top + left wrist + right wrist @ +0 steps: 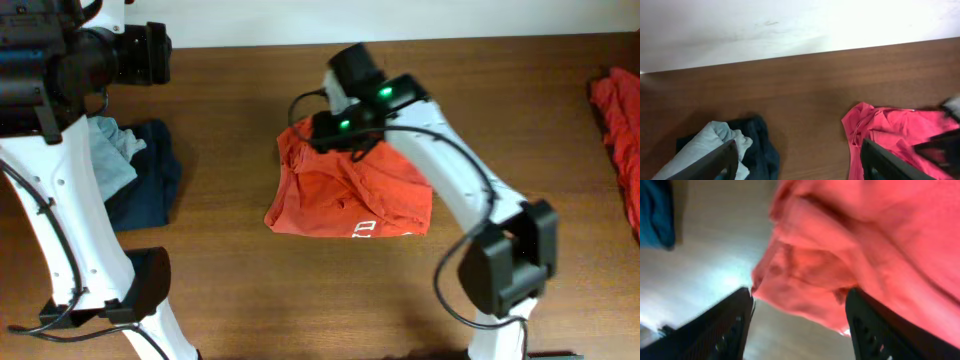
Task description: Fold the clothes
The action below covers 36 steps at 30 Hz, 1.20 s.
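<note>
Here, mid-fold: right hand [799, 295], spread wide, over the soft orange-red shirt [350, 195]; the next move likely needs a fresh edge grip.

Work surface: a dark brown wooden table [250, 300], its grain running from 9 to 3 o'clock in the overhead view. A plain white wall [420, 18] bounds its far edge at 12 o'clock. Lighting is bright. In the left wrist view the wall is washed out towards 1 o'clock. In the right wrist view a pale glare lies on the tabletop at 9 o'clock.
</note>
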{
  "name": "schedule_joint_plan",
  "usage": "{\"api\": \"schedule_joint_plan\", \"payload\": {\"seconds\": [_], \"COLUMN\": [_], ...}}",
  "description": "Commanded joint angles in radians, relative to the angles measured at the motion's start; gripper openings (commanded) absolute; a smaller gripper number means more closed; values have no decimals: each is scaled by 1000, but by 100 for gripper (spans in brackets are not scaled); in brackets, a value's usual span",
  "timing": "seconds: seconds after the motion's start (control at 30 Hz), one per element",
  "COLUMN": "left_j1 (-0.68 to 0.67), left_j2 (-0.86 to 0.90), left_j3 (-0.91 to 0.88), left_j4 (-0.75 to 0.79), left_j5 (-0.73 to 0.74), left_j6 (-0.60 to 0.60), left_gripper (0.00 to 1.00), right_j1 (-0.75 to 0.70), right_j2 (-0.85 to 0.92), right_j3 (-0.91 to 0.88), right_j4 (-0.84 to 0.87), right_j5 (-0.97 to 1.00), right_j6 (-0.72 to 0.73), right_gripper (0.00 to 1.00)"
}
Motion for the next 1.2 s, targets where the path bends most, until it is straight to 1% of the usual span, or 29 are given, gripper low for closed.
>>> {"api": "schedule_joint_plan", "payload": {"seconds": [0.0,0.07,0.1,0.13,0.17,0.2,0.23,0.3,0.43,0.47,0.53,0.57,0.67,0.77,0.9,0.93,0.97,1.03,1.1,1.13,1.17], "left_j1": [5,5,5,5,5,5,5,5,5,5,5,5,5,5,5,5,5,5,5,2,-2], "left_j2": [-19,-19,-19,-19,-19,-19,-19,-19,-19,-19,-19,-19,-19,-19,-19,-19,-19,-16,-13,-4,2], "left_j3": [15,15,15,14,15,15,14,15,15,15,14,15,15,15,14,14,14,2,-24,-52,-69], "left_j4": [-6,-8,-8,-10,-12,-16,-18,-24,-31,-33,-40,-44,-53,-51,-50,-55,-56,-56,-54,-54,-54], "left_j5": [14,14,14,14,14,14,14,14,14,14,14,14,14,13,11,13,16,60,76,76,80], "left_j6": [5,5,5,5,5,5,5,5,4,5,5,5,5,5,5,5,5,5,5,5,7], "left_gripper": [78,78,78,78,78,78,78,78,78,78,78,78,78,78,78,78,78,78,76,65,59], "right_j1": [-102,-112,-113,-111,-111,-112,-112,-101,-38,-12,74,104,209,262,233,195,187,121,71,50,34], "right_j2": [-26,-6,10,42,58,93,111,142,173,173,170,167,134,74,-16,-50,-55,-65,-49,-34,-23], "right_j3": [-2,-29,-47,-86,-104,-134,-149,-172,-187,-187,-187,-187,-187,-187,-187,-187,-187,-187,-187,-187,-187], "right_j4": [-62,-53,-41,5,29,76,103,152,173,166,139,127,66,23,12,21,23,46,56,50,39], "right_j5": [18,19,20,22,23,23,18,-19,-58,-80,-194,-210,-208,-100,72,134,140,147,147,148,151], "right_j6": [-35,-48,-47,-47,-42,-11,16,21,15,0,-95,-117,-188,-193,-106,-48,-37,24,63,63,63], "right_gripper": [59,47,39,24,17,8,4,4,4,4,4,4,4,4,4,4,4,4,4,4,4]}}
